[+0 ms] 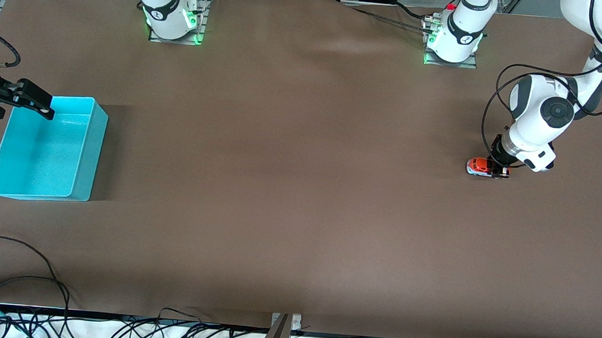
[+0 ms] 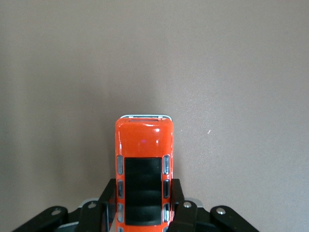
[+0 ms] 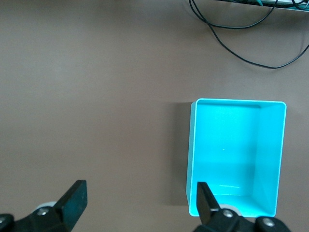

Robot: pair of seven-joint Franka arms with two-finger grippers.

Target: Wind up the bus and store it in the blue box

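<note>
Standing at the left arm's end of the worktop (image 1: pixel 299 190), the bus (image 1: pixel 479 166) rested on its wheels with the left gripper (image 1: pixel 500 171) down around its rear part — the fingers (image 2: pixel 107 198) set close against both flanks, apparently gripping it. The blue box (image 1: pixel 85 148) lay well apart from it, at the right arm's end, with nothing visible inside. The right gripper (image 1: pixel 33 101) hung over the box's rim that lay farther from the front camera, its fingers (image 3: pixel 75 199) spread wide and holding nothing; that arm appeared to wait.

Progress, as judged from this arrangement: the toy had been seized but not yet stored, and whether the winding had been done could not be told. The carry along the length of the worktop and the release into the box seemingly remained.

Materials and shapes: the bus was a small, rounded, glossy orange shell — highlights glinted on its roof — with a dark rectangular roof panel, small side windows and a pale lower body. The box was a thin-walled cyan plastic bin, rectangular, straight-sided and smooth within. The worktop was covered by a matte brown cloth, faintly rumpled near the arms' bases.
</note>
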